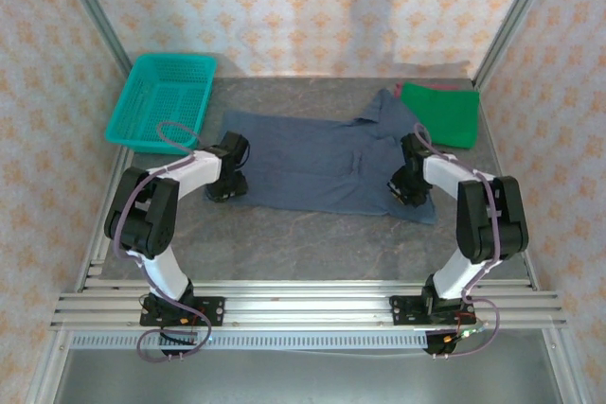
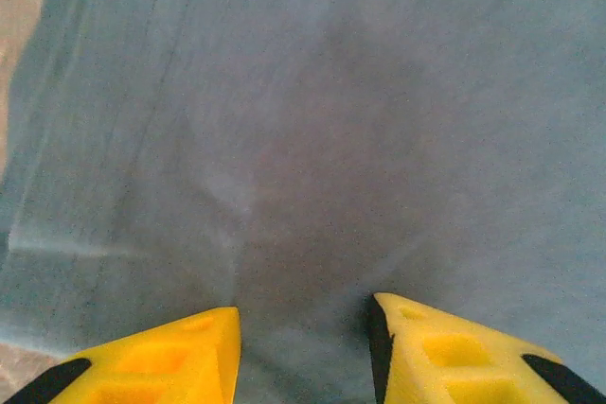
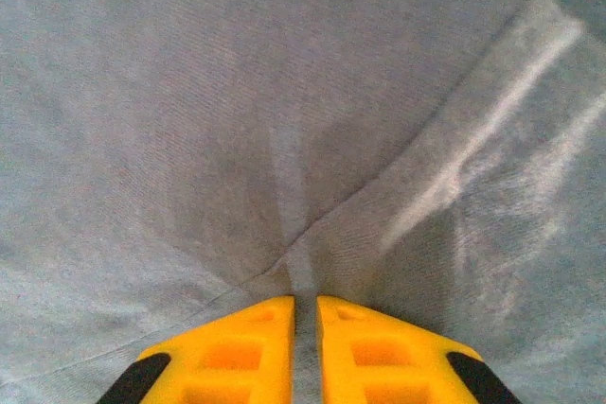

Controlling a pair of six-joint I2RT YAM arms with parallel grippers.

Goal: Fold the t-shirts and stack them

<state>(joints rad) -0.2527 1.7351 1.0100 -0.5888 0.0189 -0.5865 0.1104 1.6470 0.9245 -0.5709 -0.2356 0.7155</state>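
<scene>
Your right gripper (image 3: 305,302) rests on the dark slate-blue t-shirt (image 1: 312,163). Its yellow fingers (image 3: 246,347) stand almost together, with a narrow gap between the tips and flat cloth beneath. A stitched seam runs diagonally away from the tips toward the upper right of the wrist view.

Your left gripper (image 2: 305,307) is pressed down on the same shirt, but its jaws stand apart. A band of flat cloth shows between the two yellow fingers (image 2: 170,357), and you can see nothing gathered into them. At the left of that view the shirt's edge and a strip of bare table show.

The overhead view gives you the layout that the wrist views cannot. The slate-blue shirt lies spread in the middle of the grey table (image 1: 303,243), with its long axis running left to right. The straight hem edge points left and the sleeves fan out at the right end. The left gripper sits at the hem end and the right gripper at the near sleeve, so the shirt spans the space between the two arms.

A bright green t-shirt (image 1: 443,113) lies at the far right corner, just beside the far sleeve; you cannot tell whether they touch. A teal mesh basket (image 1: 150,143) sits at the far left corner, apart from the blue shirt.
</scene>
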